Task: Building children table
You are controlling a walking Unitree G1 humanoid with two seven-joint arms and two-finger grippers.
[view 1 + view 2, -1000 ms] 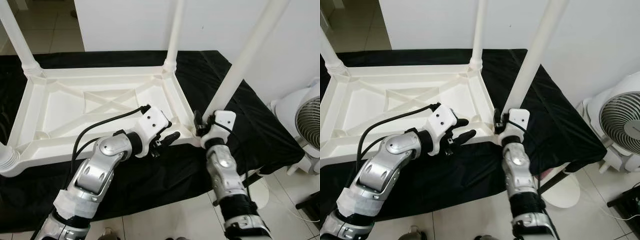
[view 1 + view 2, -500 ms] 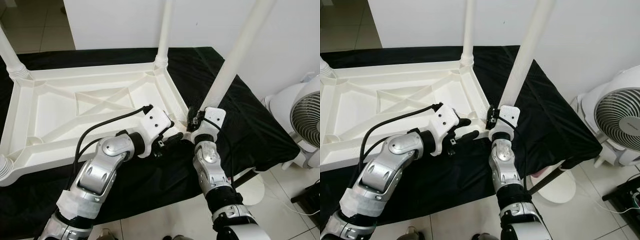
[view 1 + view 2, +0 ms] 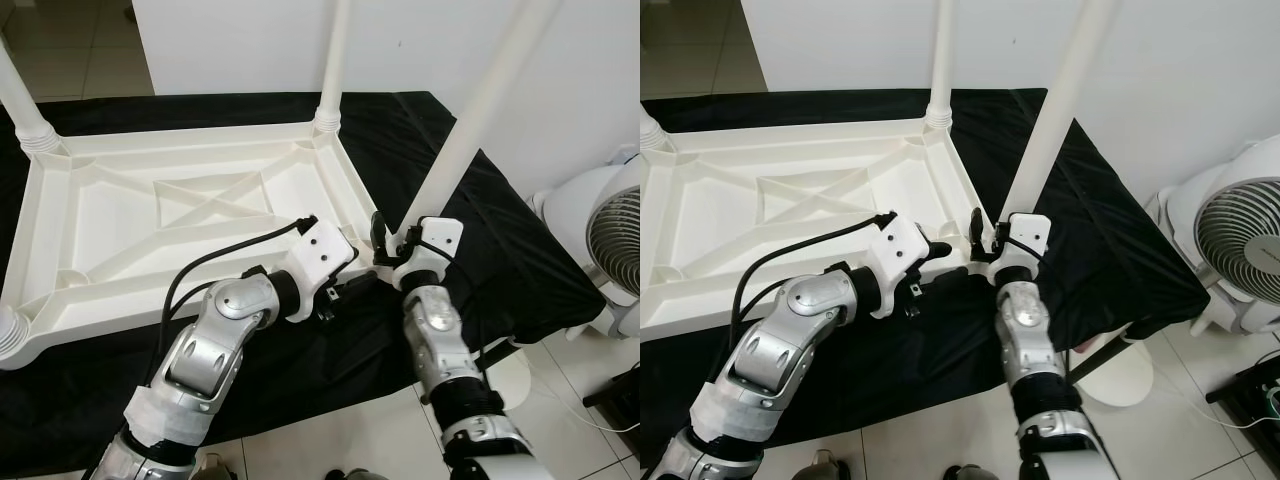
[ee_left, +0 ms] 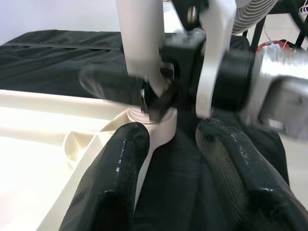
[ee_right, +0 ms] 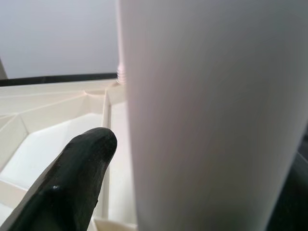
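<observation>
On the worktop: an upturned white children's table (image 3: 190, 215) lies underside up on a black cloth (image 3: 500, 250).
Left eye view: the right gripper (image 3: 392, 240) is at the near right corner, its jaws open around the foot of a tilted white leg (image 3: 470, 130) where it meets the corner socket. The left gripper (image 3: 345, 285) sits just beside it, against the near rim of the table.
Other legs, left eye view: a far right leg (image 3: 333, 60) and a far left leg (image 3: 22, 100) stand upright in their corners; a ribbed leg base (image 3: 8, 335) shows at the near left corner.
Right eye view: a white fan (image 3: 1240, 235) stands on the floor well to the right of the worktop.
Left wrist view: the two black fingers (image 4: 122, 178) are spread apart and holding nothing, the table's corner and dark cloth between them; the other gripper shows just beyond, blurred, at the leg's foot.
Right wrist view: the leg runs close along one black finger (image 5: 72, 178).
Progress: three legs look seated. The fourth leans, so I judge it is not yet home; straightening and pressing or twisting it into the socket seems to be what is left, then turning the table upright.
</observation>
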